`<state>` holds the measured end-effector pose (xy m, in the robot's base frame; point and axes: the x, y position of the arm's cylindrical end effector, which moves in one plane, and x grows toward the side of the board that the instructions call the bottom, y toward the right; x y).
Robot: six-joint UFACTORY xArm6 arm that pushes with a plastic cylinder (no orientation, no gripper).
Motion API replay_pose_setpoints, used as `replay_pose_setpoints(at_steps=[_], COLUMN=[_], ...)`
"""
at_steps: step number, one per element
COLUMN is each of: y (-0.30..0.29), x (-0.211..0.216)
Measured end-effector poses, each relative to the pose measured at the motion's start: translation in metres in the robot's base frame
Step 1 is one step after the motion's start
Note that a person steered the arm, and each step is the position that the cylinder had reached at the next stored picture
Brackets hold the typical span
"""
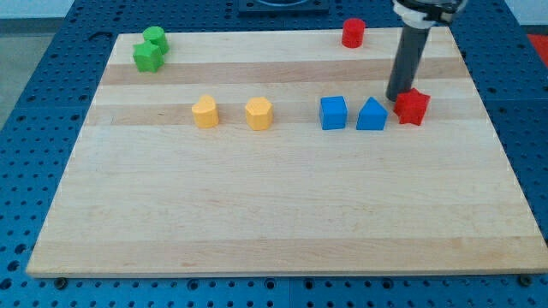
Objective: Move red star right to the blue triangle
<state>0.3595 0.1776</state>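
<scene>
Red star beside the blue triangle

We see the red star [413,106] just right of the blue triangle [372,115] on the tabletop [274,214]; my tip [397,97] touches the star's upper left, and we carry no gripper. A blue cube [333,112] sits left.

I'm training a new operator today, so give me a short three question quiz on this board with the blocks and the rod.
1. True or false: the red star lies at the view's right of the blue triangle.
2. Which block is my tip nearest? A) blue cube B) red star C) red cylinder
3. How many yellow blocks are there?

Key: 1 true; 2 B; 3 two.
</scene>
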Motion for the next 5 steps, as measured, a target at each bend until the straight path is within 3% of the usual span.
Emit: replay_pose_setpoints(at_steps=[1,5], y=[0.01,0.036], x=[-0.014,0.02])
